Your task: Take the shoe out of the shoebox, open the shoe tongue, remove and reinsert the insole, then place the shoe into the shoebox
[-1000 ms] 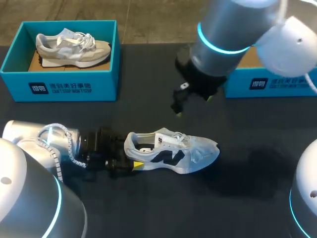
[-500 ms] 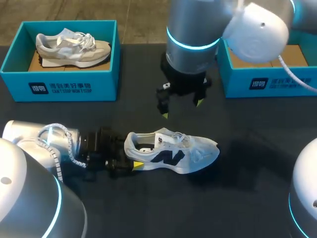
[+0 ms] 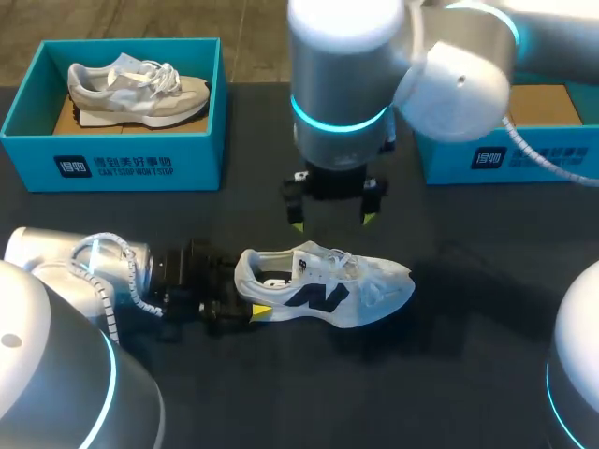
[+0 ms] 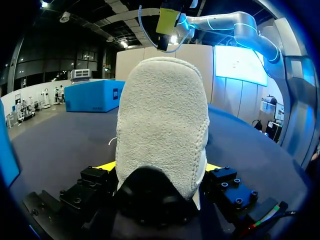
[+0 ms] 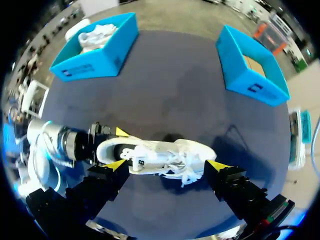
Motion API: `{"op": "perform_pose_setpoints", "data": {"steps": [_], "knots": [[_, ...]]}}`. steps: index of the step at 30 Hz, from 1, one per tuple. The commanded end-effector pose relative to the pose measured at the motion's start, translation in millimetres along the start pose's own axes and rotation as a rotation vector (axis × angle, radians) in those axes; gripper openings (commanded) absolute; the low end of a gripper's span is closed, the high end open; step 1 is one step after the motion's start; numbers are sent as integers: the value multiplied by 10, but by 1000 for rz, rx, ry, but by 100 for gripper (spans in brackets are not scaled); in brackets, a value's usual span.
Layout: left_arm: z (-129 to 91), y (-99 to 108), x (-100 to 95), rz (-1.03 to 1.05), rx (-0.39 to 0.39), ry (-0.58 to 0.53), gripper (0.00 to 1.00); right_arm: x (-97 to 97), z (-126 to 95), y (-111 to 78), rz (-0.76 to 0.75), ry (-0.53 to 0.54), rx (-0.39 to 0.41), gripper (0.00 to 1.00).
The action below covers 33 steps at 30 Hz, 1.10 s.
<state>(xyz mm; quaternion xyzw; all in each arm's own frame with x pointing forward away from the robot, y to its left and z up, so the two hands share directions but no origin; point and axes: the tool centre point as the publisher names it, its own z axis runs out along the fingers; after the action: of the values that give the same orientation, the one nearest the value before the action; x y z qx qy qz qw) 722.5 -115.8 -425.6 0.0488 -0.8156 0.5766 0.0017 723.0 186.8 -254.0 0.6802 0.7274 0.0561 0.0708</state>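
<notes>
Left gripper [image 3: 246,293]: nearest the robot, low over the table; its two yellow-tipped fingers are pressed against either side of the heel, so the shoe is pinned from behind.
Task item: white mesh running shoe [image 3: 328,285] with a dark side logo, out of any box. It is set upright on its sole on the black table top [image 3: 468,365], toe pointing to the robot's right, collar open upward.
Handling, judged: light overall. The mesh upper is expected to be soft and to give under pressure; the sole and heel counter are stiffer, so the heel is the sound anchoring point. The tongue is best taken by its free upper edge, clear of the loose white laces. The insole is likely thin and floppy, to be pinched at its heel end.
Right gripper [image 3: 333,222]: hung above the shoe's collar, fingers spread wide, nothing between them.
Far left: teal cardboard shoebox [image 3: 112,166], holding a grey and white trainer [image 3: 136,89].
Far right: second teal shoebox [image 3: 510,154], bare brown floor visible; judged the return place.
</notes>
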Motion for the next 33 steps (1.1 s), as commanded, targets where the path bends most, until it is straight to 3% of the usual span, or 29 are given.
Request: {"op": "perform_pose_setpoints", "data": {"steps": [1,14,26,33], "knots": [[5,39,-43,0,-4,0,0,179,157,-45,27,3,5,100],[5,39,-43,0,-4,0,0,462,411,-197,56,31,24,100],[5,39,-43,0,-4,0,0,599,727,-272,49,-48,50,100],[5,39,-43,0,-4,0,0,548,850,-316,120,-148,6,100]]}}
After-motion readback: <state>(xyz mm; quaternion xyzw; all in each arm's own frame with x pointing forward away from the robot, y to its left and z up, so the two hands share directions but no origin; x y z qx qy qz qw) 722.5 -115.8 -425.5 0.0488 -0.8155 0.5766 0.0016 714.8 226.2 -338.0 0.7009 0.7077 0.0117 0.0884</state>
